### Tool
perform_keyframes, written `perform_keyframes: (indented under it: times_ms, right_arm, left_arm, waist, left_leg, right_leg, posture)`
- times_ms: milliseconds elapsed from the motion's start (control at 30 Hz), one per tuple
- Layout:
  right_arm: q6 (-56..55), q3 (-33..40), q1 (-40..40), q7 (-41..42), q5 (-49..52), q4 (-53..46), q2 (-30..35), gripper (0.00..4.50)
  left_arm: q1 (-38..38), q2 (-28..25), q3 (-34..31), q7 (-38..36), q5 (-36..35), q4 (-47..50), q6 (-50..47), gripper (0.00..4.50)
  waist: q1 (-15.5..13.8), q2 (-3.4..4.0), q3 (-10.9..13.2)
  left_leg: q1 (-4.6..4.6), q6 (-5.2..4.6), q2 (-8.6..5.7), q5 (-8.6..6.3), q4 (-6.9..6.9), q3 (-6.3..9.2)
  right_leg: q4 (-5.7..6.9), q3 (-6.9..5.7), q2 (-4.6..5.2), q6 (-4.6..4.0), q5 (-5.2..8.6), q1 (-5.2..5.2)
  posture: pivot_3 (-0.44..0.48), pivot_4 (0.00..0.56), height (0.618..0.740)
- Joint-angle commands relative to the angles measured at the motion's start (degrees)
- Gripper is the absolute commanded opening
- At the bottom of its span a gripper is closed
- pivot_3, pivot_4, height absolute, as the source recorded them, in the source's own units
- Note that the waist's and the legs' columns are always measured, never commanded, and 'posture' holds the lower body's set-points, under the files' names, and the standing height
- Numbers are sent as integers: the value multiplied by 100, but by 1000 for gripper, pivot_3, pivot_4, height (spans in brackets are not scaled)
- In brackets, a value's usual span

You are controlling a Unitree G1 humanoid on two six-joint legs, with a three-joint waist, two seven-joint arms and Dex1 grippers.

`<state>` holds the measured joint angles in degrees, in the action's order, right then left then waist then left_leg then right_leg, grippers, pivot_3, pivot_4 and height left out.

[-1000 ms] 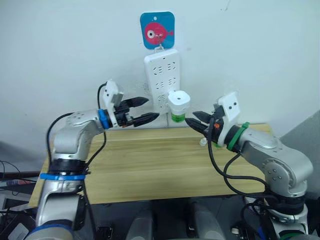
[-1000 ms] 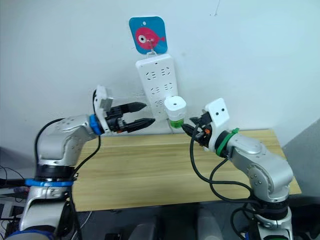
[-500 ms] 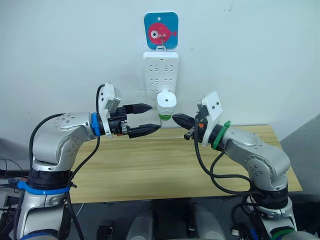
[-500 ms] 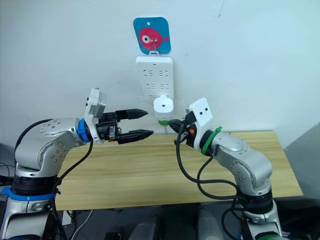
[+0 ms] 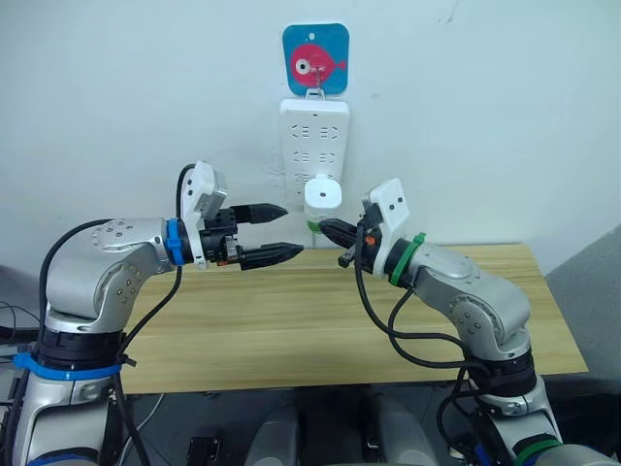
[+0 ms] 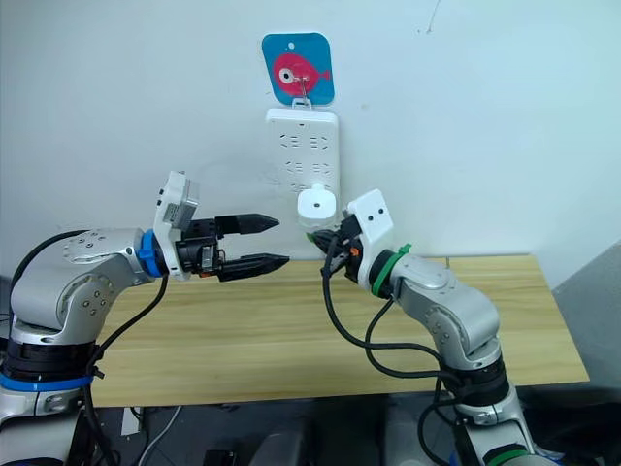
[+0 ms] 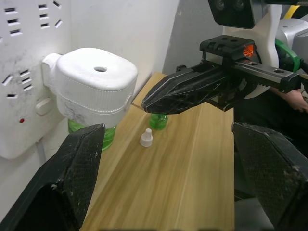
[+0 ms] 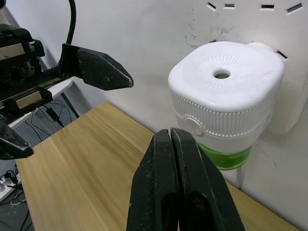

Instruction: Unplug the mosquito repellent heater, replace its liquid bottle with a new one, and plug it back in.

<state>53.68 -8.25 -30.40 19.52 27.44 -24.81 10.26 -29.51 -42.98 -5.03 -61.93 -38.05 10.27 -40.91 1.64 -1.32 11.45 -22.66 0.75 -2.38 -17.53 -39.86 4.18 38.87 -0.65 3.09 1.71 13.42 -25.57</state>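
Right gripper: fingers pressed together, holding nothing — tips just beside the heater's lower edge, centre of the frame.
Left gripper: fingers spread apart, empty, left of centre, pointing toward the heater.
Heater: plugged into the power strip on the wall, upper centre.
Bottle: green, seated under the heater.
New bottle: on the table by the wall — its white cap just beside it.

Right pincer now closer to the heater.
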Motion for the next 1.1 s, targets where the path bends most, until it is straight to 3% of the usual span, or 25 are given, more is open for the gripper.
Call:
perform_keyframes:
  times_ms: [33, 833, 1100]
  right_arm:
    - [-185, 29, -127, -51, -76, -61, -36, 44]
    - [-400, -47, -159, -302, -418, 219, -156, 44]
    - [-530, 364, -169, -614, -372, 315, -463, 44]
  left_arm:
    - [-56, -83, -204, -10, -68, 74, 98, 4500]
    - [-143, -9, -52, -34, -3, -59, 251, 4500]
    - [-145, 22, -37, -37, 10, -79, 286, 4500]
  waist:
    - [-1, 0, 0]
    - [1, 5, 15]
    - [1, 5, 15]
  left_leg:
    - [0, 0, 0, 0, 0, 0]
    - [0, -1, 1, -1, 2, 1]
    - [2, 0, 2, 0, 2, 1]
  right_leg:
    - [0, 0, 0, 0, 0, 0]
    - [-2, 0, 0, 0, 0, 0]
    - [1, 1, 0, 0, 0, 1]
  posture:
    - [45, 220, 740]
    - [41, 221, 740]
    - [39, 217, 740]
